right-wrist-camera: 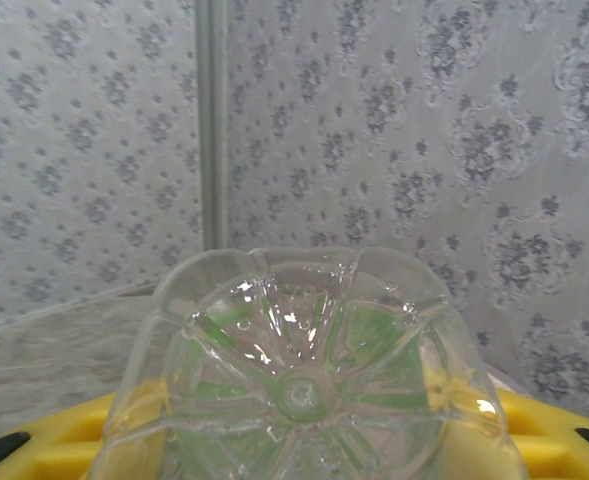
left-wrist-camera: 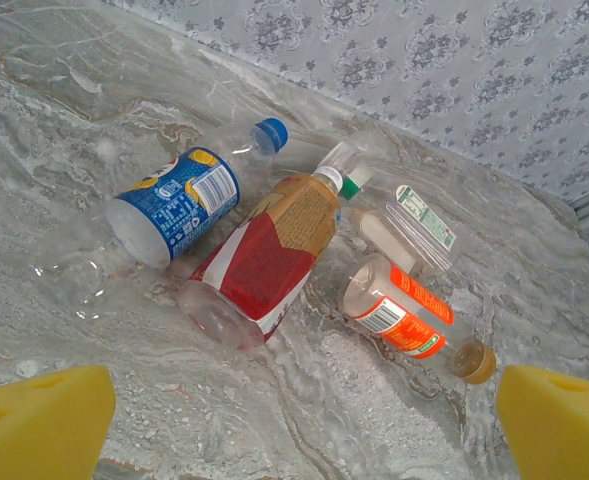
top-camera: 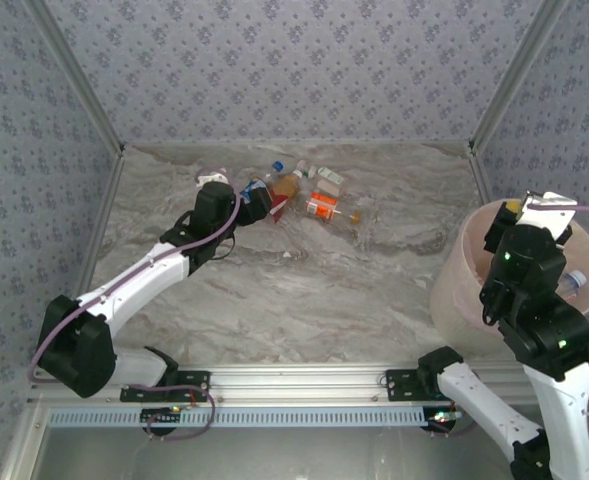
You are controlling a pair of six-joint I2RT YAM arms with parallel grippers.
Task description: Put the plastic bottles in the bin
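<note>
Several plastic bottles (top-camera: 309, 195) lie in a cluster at the far middle of the table. The left wrist view picks out a blue-label bottle (left-wrist-camera: 174, 215), a red-label bottle (left-wrist-camera: 264, 255), an orange-label bottle (left-wrist-camera: 404, 310) and a clear one with a green-white label (left-wrist-camera: 414, 225). My left gripper (top-camera: 259, 200) hovers at the cluster's left edge. It is open (left-wrist-camera: 304, 420), with bare table between its yellow fingers (left-wrist-camera: 44, 415). My right gripper (top-camera: 522, 210) is above the pale bin (top-camera: 454, 280). It is shut (right-wrist-camera: 304, 440) on a clear, green-tinted bottle (right-wrist-camera: 304, 370) whose base faces the camera.
A blue-capped bottle (top-camera: 577, 282) shows at the bin's right side beside the right arm. Patterned walls and metal posts (right-wrist-camera: 211, 120) close in the table on three sides. Bare marble tabletop (top-camera: 304, 300) lies between the cluster and the arm bases.
</note>
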